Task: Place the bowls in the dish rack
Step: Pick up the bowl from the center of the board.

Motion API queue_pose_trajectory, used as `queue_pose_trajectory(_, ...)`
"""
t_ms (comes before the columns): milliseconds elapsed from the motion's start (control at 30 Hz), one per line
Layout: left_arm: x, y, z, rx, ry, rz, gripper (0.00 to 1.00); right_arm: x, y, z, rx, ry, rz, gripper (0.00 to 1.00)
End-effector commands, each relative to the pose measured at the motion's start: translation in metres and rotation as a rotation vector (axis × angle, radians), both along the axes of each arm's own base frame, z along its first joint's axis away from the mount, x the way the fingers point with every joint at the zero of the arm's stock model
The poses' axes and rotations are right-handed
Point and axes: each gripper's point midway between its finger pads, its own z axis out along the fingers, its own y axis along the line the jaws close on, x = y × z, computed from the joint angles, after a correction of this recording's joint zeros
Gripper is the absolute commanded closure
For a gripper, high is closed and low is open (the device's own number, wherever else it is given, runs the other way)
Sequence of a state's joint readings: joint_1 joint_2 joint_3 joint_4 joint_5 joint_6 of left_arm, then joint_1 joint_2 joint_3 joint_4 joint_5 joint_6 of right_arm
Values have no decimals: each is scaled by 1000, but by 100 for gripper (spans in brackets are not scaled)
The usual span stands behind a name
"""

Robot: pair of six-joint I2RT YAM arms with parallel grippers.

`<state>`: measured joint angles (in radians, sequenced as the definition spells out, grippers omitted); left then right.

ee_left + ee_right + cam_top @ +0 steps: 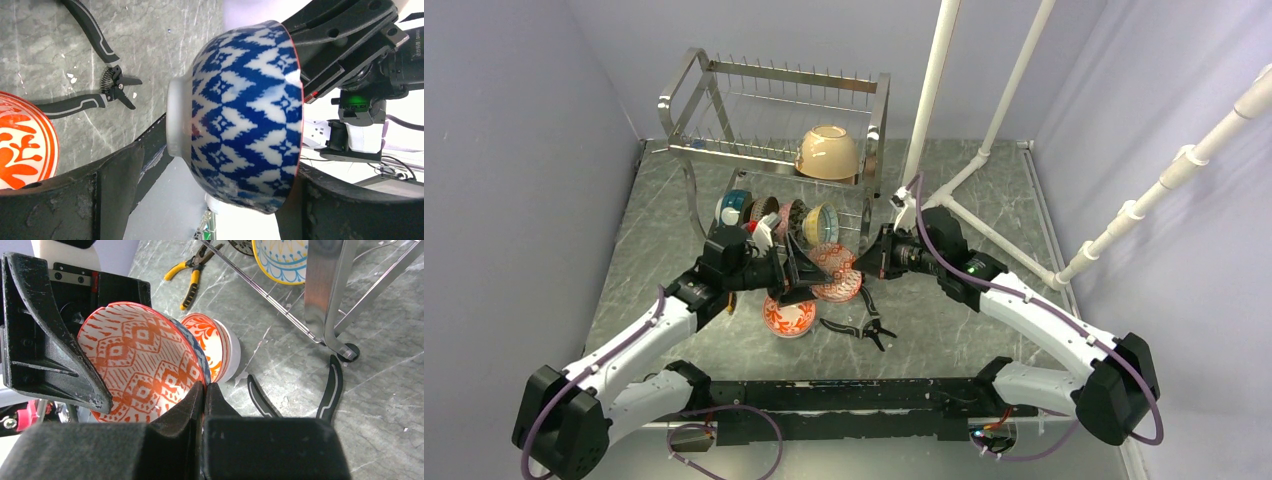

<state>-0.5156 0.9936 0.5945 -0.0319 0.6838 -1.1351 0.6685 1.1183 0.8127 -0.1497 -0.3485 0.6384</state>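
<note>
From above, the two arms meet over the grey marble-patterned tabletop (pixel 654 240), in front of the tall shiny steel wire dish rack (pixel 879 105). Between them, lifted off the surface and turned on edge, is the blue-and-white zigzag ceramic bowl (pixel 836 272), red-patterned inside. The left end effector (pixel 814 278) straddles it and the right end effector (pixel 865 262) meets its rim. This reads as a hand-off, probably so the bowl ends up held across its foot and rim, a grip that would let it slide edgewise between the prongs. A large tan ceramic bowl (pixel 828 152) rests on the upper tier. A row of small patterned bowls (pixel 794 215) stands on edge in the lower tier. A red-and-white patterned bowl (pixel 788 317) waits on the tabletop beside black-handled pliers (pixel 864 325).

The left wrist view shows that end effector's fingers (pixel 115 200) spread wide, one by the bowl's foot and one by its rim. They look clear of it, though I cannot rule out contact on the rim side.

The right wrist view shows the right fingers (pixel 175 415) pressed together on the bowl's lower rim, one inside and one outside, so this end effector appears to carry the weight. Such a narrow pinch could let the bowl swing.
</note>
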Motion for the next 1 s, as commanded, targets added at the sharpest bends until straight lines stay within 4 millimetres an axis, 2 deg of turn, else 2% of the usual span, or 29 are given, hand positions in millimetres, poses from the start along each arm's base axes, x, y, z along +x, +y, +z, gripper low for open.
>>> queue_pose_trajectory(0,0,2,16,-28,-59,-2,7,13,8,46,107,-94,0,100)
queue_pose_trajectory(233,2,6,22,-72,-76,30,7,19,0,47,114,-93,-8,100)
queue_pose_trajectory(500,17,3,23,-44,-120,47,9,16,8,50,146,-72,34,100)
queue_pose_trajectory(667,28,-6,29,-90,-138,42,13,16,9,50,151,-65,37,100)
queue_pose_trajectory(800,28,-10,35,-122,-146,28,17,18,8,48,140,-65,24,100)
queue_pose_trajectory(967,28,-9,34,-111,-145,37,18,18,10,47,142,-64,38,100)
